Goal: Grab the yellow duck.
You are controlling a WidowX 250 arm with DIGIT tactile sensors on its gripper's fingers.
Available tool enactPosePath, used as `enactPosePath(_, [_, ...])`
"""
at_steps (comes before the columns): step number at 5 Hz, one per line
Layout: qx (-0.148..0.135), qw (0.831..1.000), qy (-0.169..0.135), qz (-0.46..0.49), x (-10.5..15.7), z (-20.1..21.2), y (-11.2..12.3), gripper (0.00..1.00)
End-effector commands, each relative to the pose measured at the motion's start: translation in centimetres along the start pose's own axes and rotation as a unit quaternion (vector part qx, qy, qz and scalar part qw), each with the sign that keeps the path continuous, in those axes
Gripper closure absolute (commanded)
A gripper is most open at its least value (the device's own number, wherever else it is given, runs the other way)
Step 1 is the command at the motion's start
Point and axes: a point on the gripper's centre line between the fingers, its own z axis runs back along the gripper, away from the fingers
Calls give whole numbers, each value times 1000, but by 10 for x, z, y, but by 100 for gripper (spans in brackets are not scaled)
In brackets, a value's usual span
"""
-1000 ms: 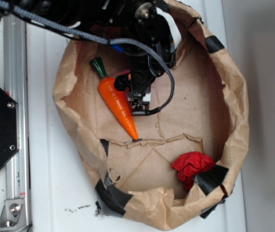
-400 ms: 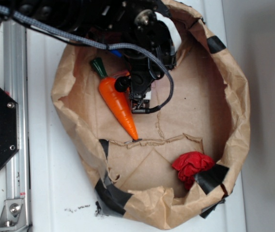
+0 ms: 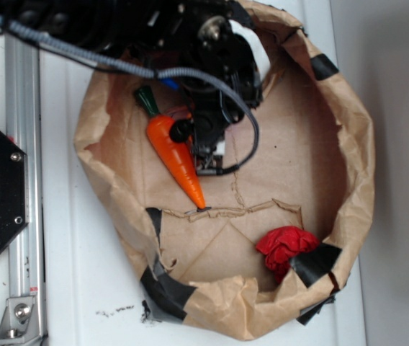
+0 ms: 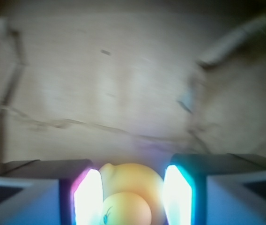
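The gripper [image 4: 132, 197] has its jaws clenched on the yellow duck [image 4: 129, 194]; the toy carrot [image 3: 176, 155] lies just beside it at nine o'clock; the red cloth ball [image 3: 285, 249] sits at five o'clock in the paper bag [image 3: 348, 180].

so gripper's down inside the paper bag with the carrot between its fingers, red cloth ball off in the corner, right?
Not the carrot. The wrist view shows the yellow duck between the fingers; the carrot lies beside the gripper. Paper bag and red cloth ball are right.
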Motion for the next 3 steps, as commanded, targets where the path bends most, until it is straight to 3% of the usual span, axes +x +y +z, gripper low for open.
enactPosePath(1, [-28,1000,2,8,63,66,-48,100])
enactPosePath(2, [-33,999,-11,1,71,76,-56,100])
enactPosePath(3, [-38,999,19,3,66,69,-62,100])
